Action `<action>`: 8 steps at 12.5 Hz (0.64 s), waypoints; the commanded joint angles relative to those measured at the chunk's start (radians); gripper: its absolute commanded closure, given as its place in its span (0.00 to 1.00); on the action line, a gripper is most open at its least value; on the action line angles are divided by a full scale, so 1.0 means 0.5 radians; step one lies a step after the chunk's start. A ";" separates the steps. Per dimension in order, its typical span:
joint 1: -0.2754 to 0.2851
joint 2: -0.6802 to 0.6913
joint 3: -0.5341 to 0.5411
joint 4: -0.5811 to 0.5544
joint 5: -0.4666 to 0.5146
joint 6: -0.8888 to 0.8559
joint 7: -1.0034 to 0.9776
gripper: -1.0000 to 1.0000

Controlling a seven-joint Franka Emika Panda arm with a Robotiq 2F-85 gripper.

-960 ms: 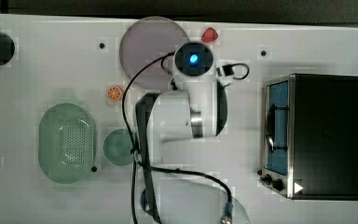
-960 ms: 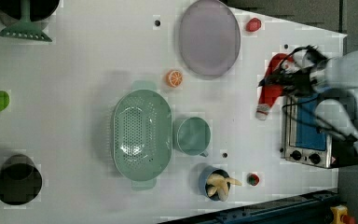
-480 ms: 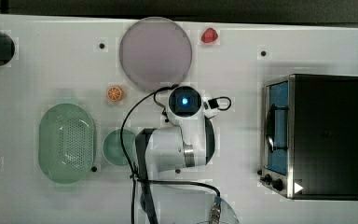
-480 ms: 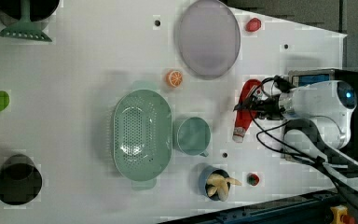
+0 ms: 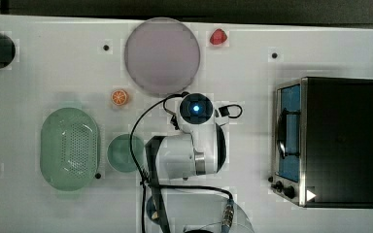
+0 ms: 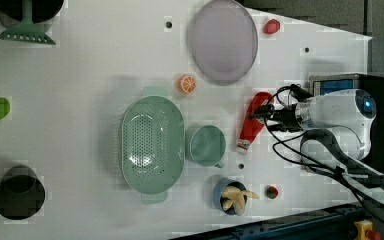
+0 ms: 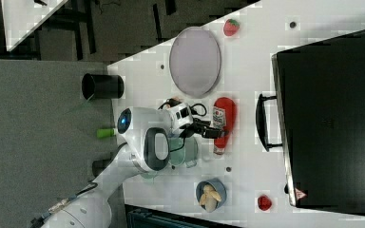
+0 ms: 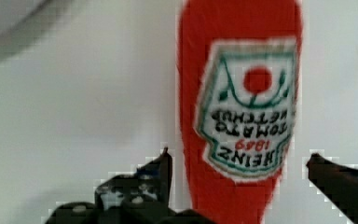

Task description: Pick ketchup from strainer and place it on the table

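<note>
The ketchup (image 6: pixel 251 123) is a red bottle lying flat on the white table (image 6: pixel 80 75), cap toward the left view's bottom, just right of the green cup in the left view. In the right view the ketchup (image 7: pixel 224 123) lies between the cup and the black oven. My gripper (image 6: pixel 261 113) stands over the bottle's body. In the wrist view my gripper (image 8: pixel 238 159) is open, and its dark fingertips (image 8: pixel 161 164) stand either side of the labelled ketchup (image 8: pixel 242 60) with white table showing in the gaps. The pale green strainer (image 6: pixel 152 145) holds nothing. In the top view my arm covers the bottle.
A green cup (image 6: pixel 206 145) sits between strainer and bottle. A purple plate (image 6: pixel 222 40), an orange slice (image 6: pixel 187 84) and a strawberry (image 6: pixel 272 26) lie beyond. A black oven (image 5: pixel 337 141) bounds the top view's right. A blue bowl with banana (image 6: pixel 232 196) and another strawberry (image 6: pixel 271 191) sit nearby.
My arm carried the ketchup toward the cup, leftward in the left view, and down onto the table. The jaws have spread apart from the bottle.
</note>
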 commanded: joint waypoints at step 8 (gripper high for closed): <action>-0.024 -0.434 0.056 0.790 0.045 -0.721 0.098 0.00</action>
